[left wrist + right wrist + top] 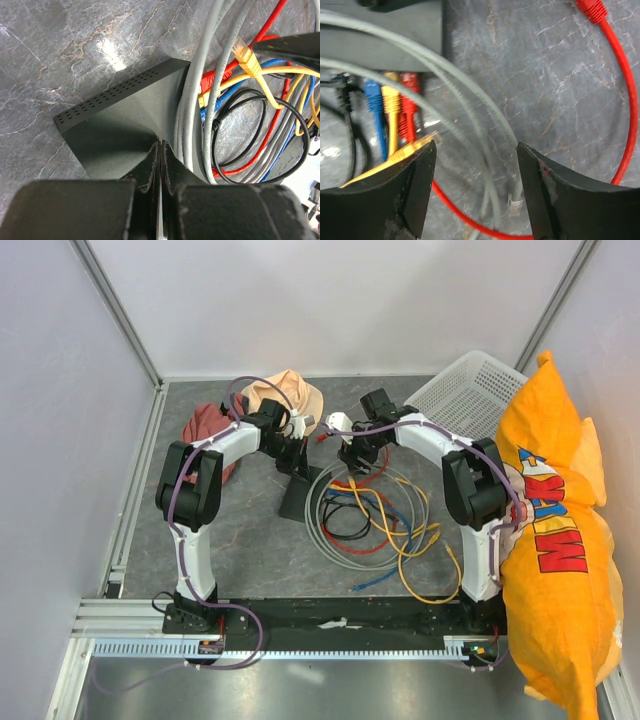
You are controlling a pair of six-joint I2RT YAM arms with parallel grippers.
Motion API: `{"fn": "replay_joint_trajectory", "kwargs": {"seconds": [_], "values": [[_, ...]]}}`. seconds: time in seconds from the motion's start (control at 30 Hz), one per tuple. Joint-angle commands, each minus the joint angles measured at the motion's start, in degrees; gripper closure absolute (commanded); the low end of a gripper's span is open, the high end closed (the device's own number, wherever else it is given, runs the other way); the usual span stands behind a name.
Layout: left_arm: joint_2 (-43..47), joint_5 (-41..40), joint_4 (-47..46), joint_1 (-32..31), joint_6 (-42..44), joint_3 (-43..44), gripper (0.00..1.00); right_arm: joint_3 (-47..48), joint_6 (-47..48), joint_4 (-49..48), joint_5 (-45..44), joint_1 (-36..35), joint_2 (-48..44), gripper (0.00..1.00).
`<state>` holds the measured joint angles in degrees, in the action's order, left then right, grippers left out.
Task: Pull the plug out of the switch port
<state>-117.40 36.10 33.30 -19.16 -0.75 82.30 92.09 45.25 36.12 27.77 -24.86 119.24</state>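
The switch (120,125) is a flat matte black box with a row of vent holes; it also shows in the top view (300,498). Blue (371,95), yellow (391,100) and red (409,102) plugs sit side by side in its ports. My left gripper (160,146) is shut, its tips resting on the switch's top near the cable side. My right gripper (475,165) is open above the cables, just in front of the ports and touching nothing. A loose yellow plug (422,141) lies by its left finger, and a loose grey plug (515,202) lies between the fingers below.
A tangle of grey, red, yellow, blue and black cables (375,515) lies right of the switch. A peach hat (290,390) and a red cloth (205,425) are at the back left. A white basket (465,390) and a big orange bag (560,540) stand on the right.
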Motion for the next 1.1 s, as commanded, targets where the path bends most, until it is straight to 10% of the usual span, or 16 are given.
{"fn": "replay_joint_trajectory", "kwargs": {"seconds": [0.0, 0.1, 0.27, 1.07], "values": [[-1.8, -4.3, 0.9, -0.6, 3.2, -0.1, 0.98, 2.0, 1.5, -3.7, -3.0, -0.8, 2.4, 0.29], [-1.8, -4.3, 0.8, -0.6, 3.3, -0.6, 0.98, 1.7, 2.1, -2.9, -1.9, -0.7, 3.1, 0.38], [-1.5, -3.9, 0.8, -0.8, 3.3, -1.3, 0.98, 2.1, 5.1, 5.6, 0.7, -0.5, 0.3, 0.99], [-2.0, -4.4, 0.7, -1.6, 3.4, -1.1, 0.98, -17.3, 3.0, 4.7, -15.7, 18.4, -19.6, 1.0]]}}
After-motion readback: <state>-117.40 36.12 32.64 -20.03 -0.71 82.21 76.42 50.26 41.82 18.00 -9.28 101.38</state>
